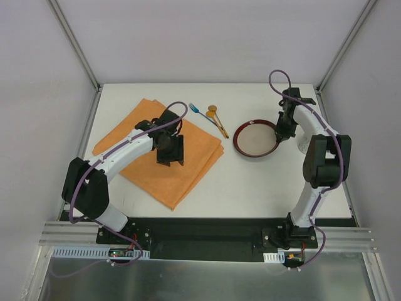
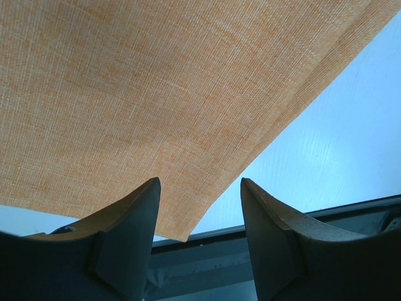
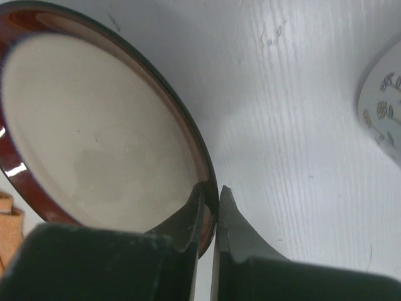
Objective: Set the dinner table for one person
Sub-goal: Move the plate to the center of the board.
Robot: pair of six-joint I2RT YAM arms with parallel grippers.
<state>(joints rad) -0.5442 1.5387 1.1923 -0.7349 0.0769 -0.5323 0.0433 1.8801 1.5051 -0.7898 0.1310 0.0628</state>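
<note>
The white dinner table [image 1: 250, 182] carries an orange cloth placemat [image 1: 188, 169] on its left half, lying askew with a doubled edge on its right side. My left gripper [image 1: 170, 153] hovers over the middle of the cloth. In the left wrist view the placemat [image 2: 156, 94] fills the frame beyond my left gripper [image 2: 200, 188], which is open and empty. A round plate with a dark red rim [image 1: 241, 145] sits right of centre. My right gripper [image 1: 280, 133] is at its right edge. The right wrist view shows that gripper [image 3: 213, 191] shut on the plate's rim [image 3: 182, 119].
Left of the plate lie a blue-handled utensil [image 1: 198, 110] and wooden spoons [image 1: 216, 119], close to the placemat's far corner. A white patterned object [image 3: 383, 106] shows at the right edge of the right wrist view. Grey frame posts stand at the table's back corners.
</note>
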